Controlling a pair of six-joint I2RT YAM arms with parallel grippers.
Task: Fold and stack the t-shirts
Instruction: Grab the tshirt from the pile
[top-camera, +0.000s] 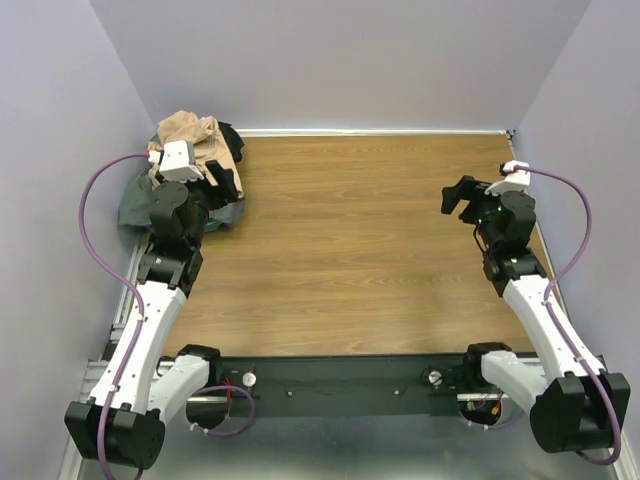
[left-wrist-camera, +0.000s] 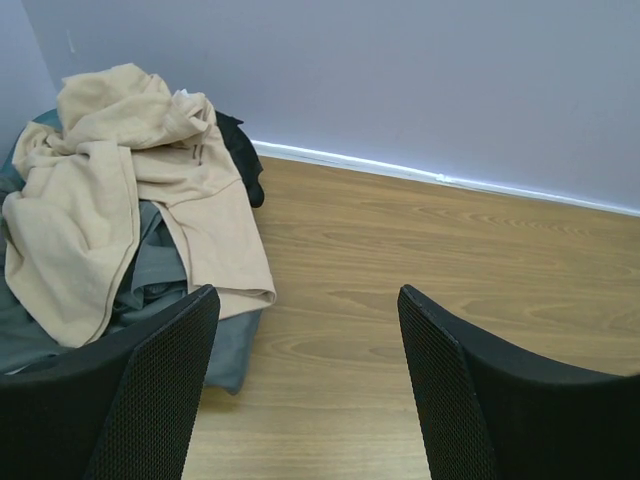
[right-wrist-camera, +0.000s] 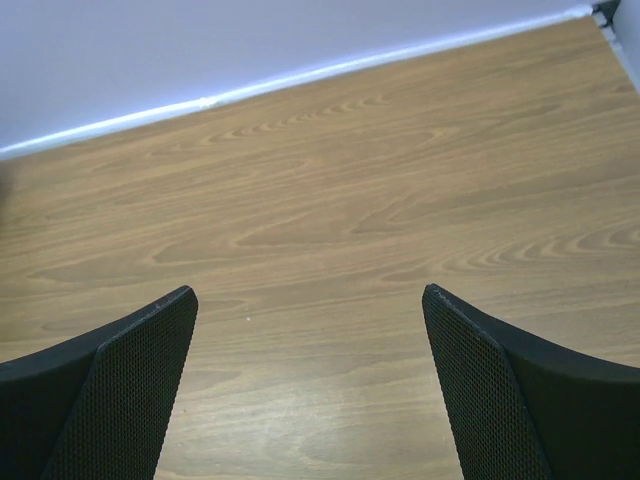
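Pile of t-shirts (top-camera: 195, 140) is heaped at the far left corner of the table (top-camera: 360, 240); nothing folded or stacked yet. Tan-beige shirt (left-wrist-camera: 100, 200) lies on top, crumpled, one flap draping down toward the wood. Dark grey shirt (left-wrist-camera: 165, 265) is beneath it, and the black shirt (left-wrist-camera: 245, 165) shows at the back edge by the wall.

Left gripper (left-wrist-camera: 305, 300) hovers just beside the pile, jaws apart, nothing between them. In its wrist view the heap lies ahead and to the left of the fingers, with the hanging tan flap nearest the left finger. Right gripper (right-wrist-camera: 310, 295) is also spread wide and empty, over bare wood at the right side, well apart from the cloth.

Judgement: the left arm is placed for the first pick, while the right would have to cross the whole table. The tan shirt shows no clear long axis as it lies — bunched, sleeves not told apart. Its draped flap runs roughly from the pile toward the near side, and that hem looks the easiest edge to pinch. The reach would go left and down.
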